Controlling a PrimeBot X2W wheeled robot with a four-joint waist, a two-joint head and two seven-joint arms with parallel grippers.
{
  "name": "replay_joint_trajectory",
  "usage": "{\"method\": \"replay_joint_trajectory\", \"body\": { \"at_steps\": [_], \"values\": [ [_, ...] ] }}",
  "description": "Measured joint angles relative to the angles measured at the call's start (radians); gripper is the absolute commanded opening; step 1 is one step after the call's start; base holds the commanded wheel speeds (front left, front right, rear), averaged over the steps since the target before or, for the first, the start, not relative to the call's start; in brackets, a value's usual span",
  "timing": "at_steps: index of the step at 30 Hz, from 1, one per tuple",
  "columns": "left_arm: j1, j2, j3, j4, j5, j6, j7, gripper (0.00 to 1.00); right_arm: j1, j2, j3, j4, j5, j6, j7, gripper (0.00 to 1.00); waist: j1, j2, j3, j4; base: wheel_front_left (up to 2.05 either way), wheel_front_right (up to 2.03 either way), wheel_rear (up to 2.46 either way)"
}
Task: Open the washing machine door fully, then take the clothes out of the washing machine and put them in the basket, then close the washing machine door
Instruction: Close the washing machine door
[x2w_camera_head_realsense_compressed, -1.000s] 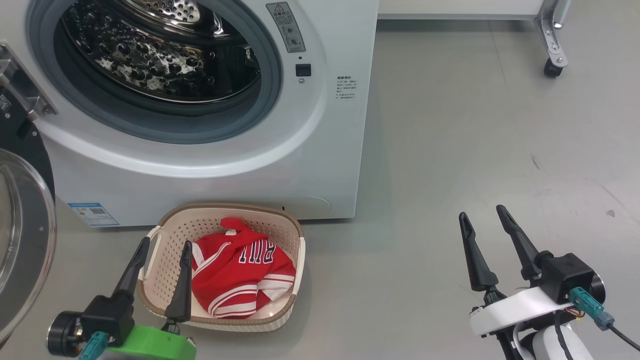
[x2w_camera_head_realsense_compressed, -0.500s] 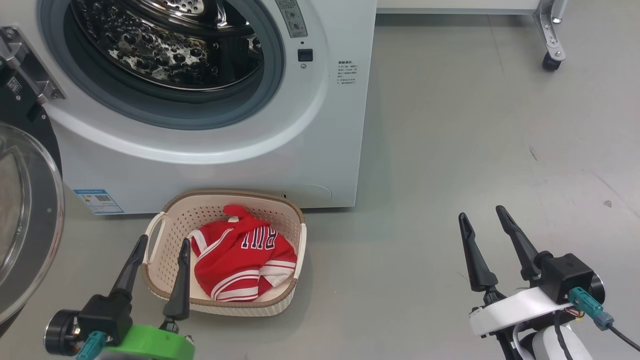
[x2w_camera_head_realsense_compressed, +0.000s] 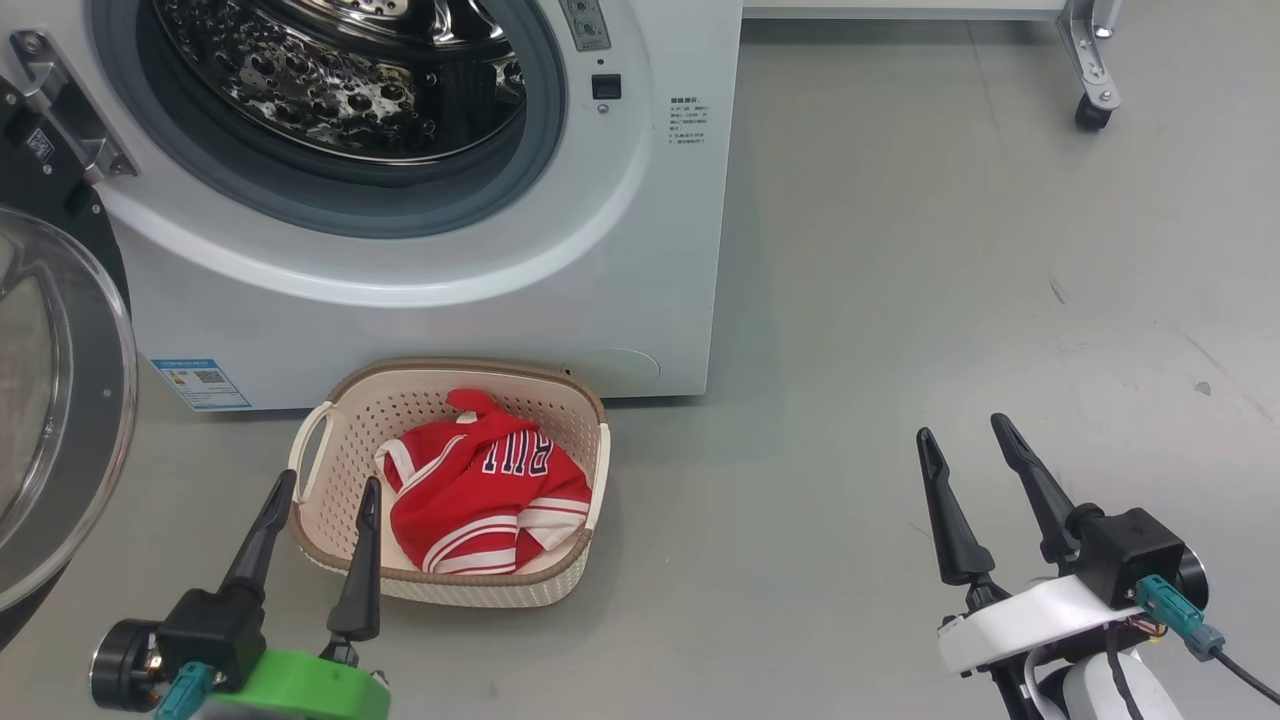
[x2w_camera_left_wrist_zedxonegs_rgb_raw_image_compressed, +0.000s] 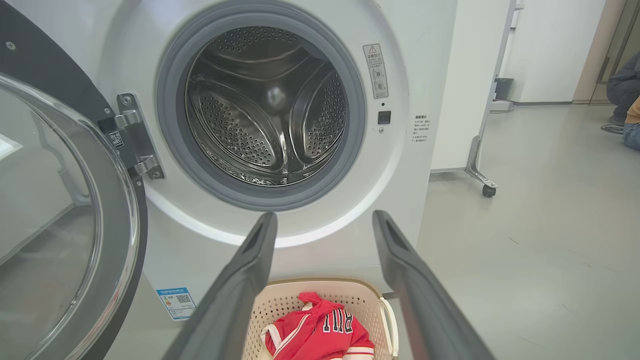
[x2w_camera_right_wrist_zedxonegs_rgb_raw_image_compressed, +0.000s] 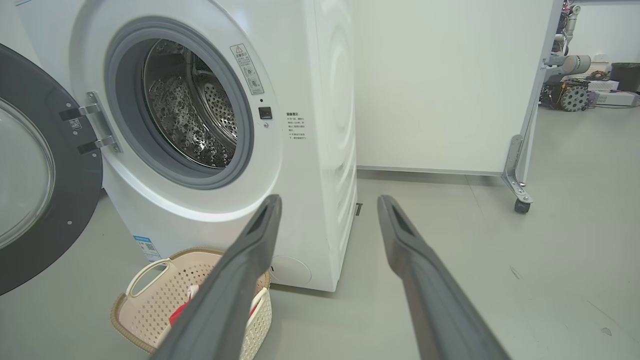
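We note the left gripper with both long fingers spread wide and nothing between them. It hangs at the near left corner of the basket. In the head view one finger crosses the basket's rim, and we cannot tell whether it touches or stands above. The right gripper is equally wide apart and empty, over bare floor well to the right of the basket.

The clothes lie heaped in the basket, red with white striped trim and dark lettering facing up. The basket sits on the floor just in front of the washing machine, by its lower front panel. The washing machine door stands swung open to the left on its hinge. We see bare perforated steel in the drum behind the grey gasket.

The floor is smooth grey with a few dark scuffs on the right. Far right stands a white wheeled cabinet on a metal leg with a castor. In the left wrist view part of a person shows at the far right, cut off by the edge.

The door is cut by the left edge in the head view. The jersey lettering is folded and partly hidden, and the sticker on the washer front is too small to read
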Motion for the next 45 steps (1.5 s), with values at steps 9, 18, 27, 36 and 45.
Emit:
{"method": "replay_joint_trajectory", "body": {
  "at_steps": [9, 18, 27, 36, 45],
  "values": [
    [0.000, 0.000, 0.000, 0.000, 0.010, 0.000, 0.000, 1.00, 0.000, 0.000, 0.004, 0.005, 0.000, 0.000, 0.000, 1.00, 0.0000, 0.0000, -0.008, 0.002, -0.27, 0.27, 0.00],
    [0.002, 0.000, 0.001, 0.000, 0.016, 0.001, 0.000, 1.00, 0.000, 0.000, 0.008, 0.006, 0.000, 0.000, 0.000, 1.00, 0.0000, 0.0000, -0.014, 0.006, -0.01, 0.01, 0.00],
    [0.006, 0.000, 0.001, 0.000, 0.016, 0.009, 0.000, 1.00, 0.000, 0.000, 0.009, 0.006, 0.000, 0.000, 0.000, 1.00, 0.0000, 0.0000, -0.013, 0.009, 0.00, 0.00, 0.00],
    [0.010, 0.000, -0.010, 0.004, 0.016, 0.009, 0.000, 1.00, 0.000, 0.000, -0.003, 0.005, 0.009, -0.001, 0.000, 1.00, 0.0000, -0.0001, -0.016, 0.018, 0.00, 0.00, 0.00],
    [0.012, 0.000, 0.002, 0.021, -0.027, 0.042, 0.000, 1.00, 0.003, 0.000, -0.002, -0.002, 0.012, -0.001, 0.000, 1.00, 0.0000, -0.0001, -0.016, 0.061, 0.00, 0.00, 0.00]
  ]
}}
